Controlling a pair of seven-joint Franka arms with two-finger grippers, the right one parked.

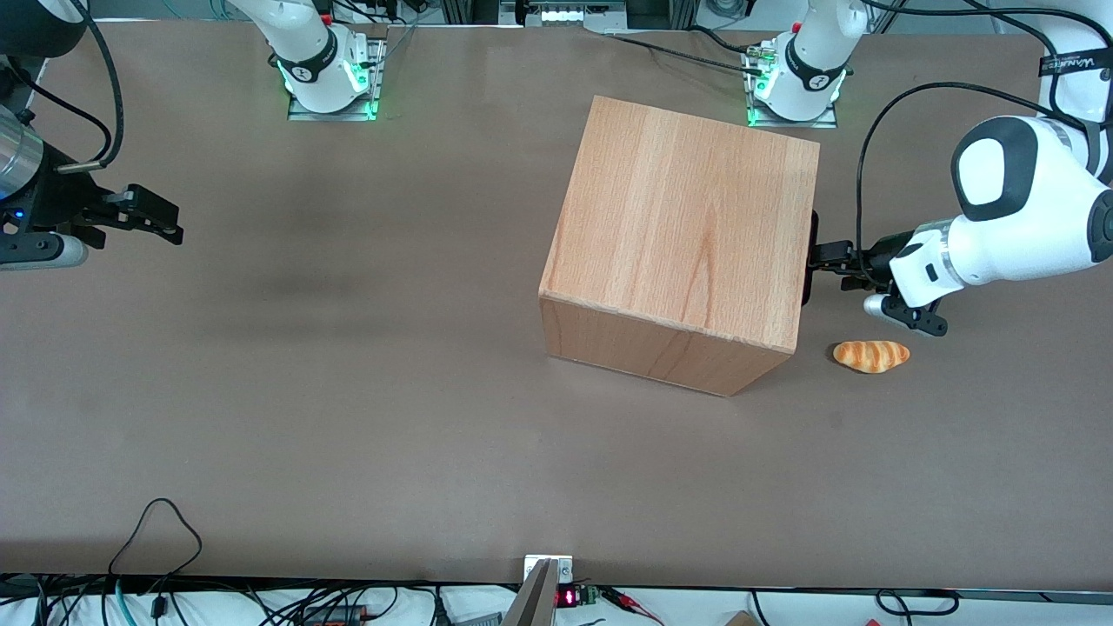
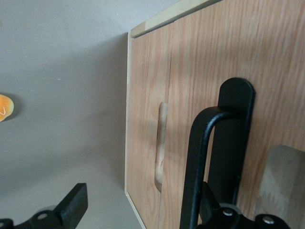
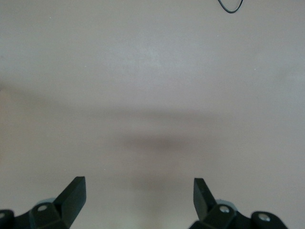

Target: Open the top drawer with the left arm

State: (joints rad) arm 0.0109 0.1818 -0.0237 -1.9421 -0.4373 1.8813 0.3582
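The beech-coloured cabinet (image 1: pixel 687 235) stands on the brown table, its front turned toward the working arm's end. The top drawer's front panel (image 2: pixel 276 71) sits flush in the cabinet and carries a long black bar handle (image 2: pixel 198 157), which shows as a thin black edge in the front view (image 1: pixel 812 261). My left arm (image 1: pixel 1017 217) reaches in level with the cabinet front. Its gripper (image 1: pixel 826 259) is open right at the handle. In the wrist view the gripper (image 2: pixel 143 202) straddles the drawer front. The bar lies just inside one finger (image 2: pixel 212 202), and the other finger (image 2: pixel 74 202) hangs over bare table.
A small orange-striped bread roll (image 1: pixel 871 356) lies on the table in front of the cabinet, nearer the front camera than the gripper; it also shows in the wrist view (image 2: pixel 5 107). Beside the handled panel is a panel with a cut-out grip (image 2: pixel 162 143).
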